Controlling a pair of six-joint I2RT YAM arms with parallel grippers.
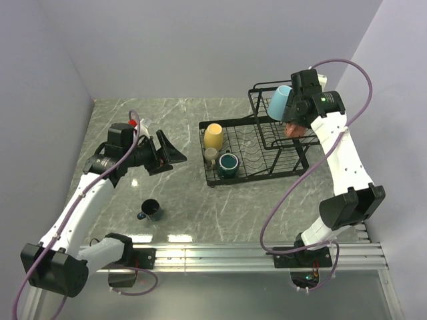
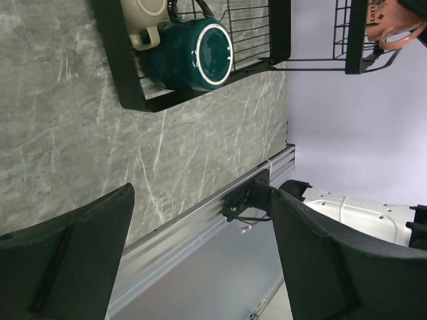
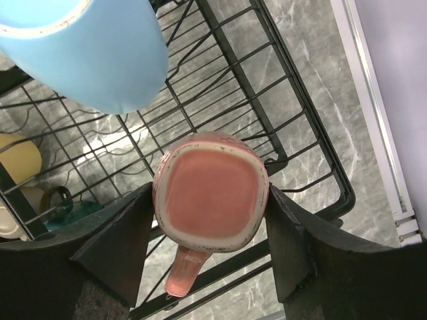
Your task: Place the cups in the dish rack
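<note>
Ceramic is what the six cups are made of, so I judge them stiff, fairly heavy, glazed and slippery, and liable to chip against wire. The dish rack [image 1: 263, 143] stands toward the far right of the counter [image 1: 167, 120]. On its lower tray sit the yellow mug [image 1: 213, 137], the small olive-tan mug [image 1: 211, 155] and the dark green mug [image 1: 228, 165], close together at the tray's left end. The light blue mug [image 1: 281, 101] rests in the raised upper basket. The right pincer [image 3: 210, 213] is clenched on the salmon-pink mug [image 3: 211, 200], held base-up over the upper basket's wires, its pads squeezing opposite sides of the body and the handle pointing back toward the wrist; that across-the-body hold looks sound, though glaze on pads could slip if it loosens. The dark navy mug [image 1: 150, 211] stands alone on the counter, nearer the near edge and left of middle. The left pincer [image 1: 163, 155] is released, jaws wide with nothing between them, up above the counter well apart from that mug. For the navy one, squeezing across the wall or rim seems safer than the thin handle.
</note>
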